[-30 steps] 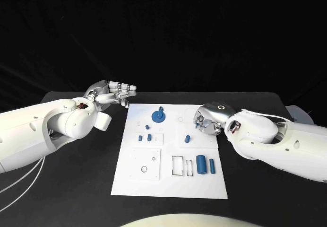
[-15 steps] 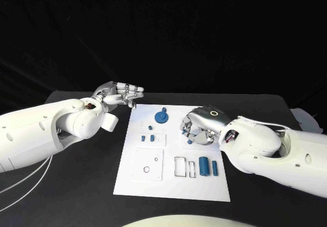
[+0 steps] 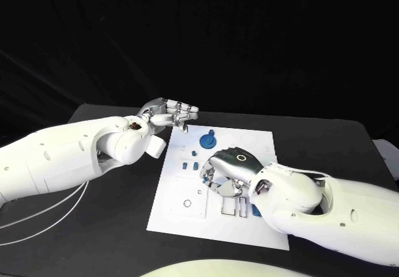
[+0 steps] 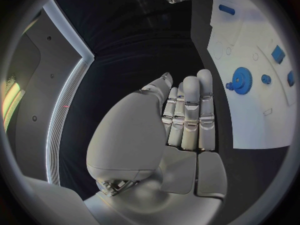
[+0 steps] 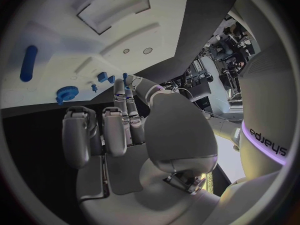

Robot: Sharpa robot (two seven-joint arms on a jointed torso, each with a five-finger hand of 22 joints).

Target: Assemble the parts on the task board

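The white task board [image 3: 187, 216] lies in the middle of the black table. A blue gear [image 3: 208, 140] stands near its far edge, with small blue parts [image 3: 188, 165] on its left side. My right hand [image 3: 223, 176] hovers over the board's middle with fingers bent downward and a small blue part at their tips; blue cylinders [image 3: 242, 209] peek out beside it. In the right wrist view my right hand [image 5: 119, 127] has its fingertips toward the gear [image 5: 65, 93] and a blue cylinder [image 5: 28, 62]. My left hand [image 3: 172, 112] hangs empty at the board's far left corner; the left wrist view shows this hand [image 4: 187, 117] with fingers straight beside the gear [image 4: 240, 78].
Bare black table [image 3: 116, 213] lies to the left of the board and beyond its far edge. My bulky right forearm [image 3: 324, 208] covers the board's right side. White cables [image 3: 50, 210] trail over the table's left part.
The head camera has shifted. My right hand has moved from the board's right edge to over its middle, having picked up a small blue part. My left hand keeps its place at the far left corner.
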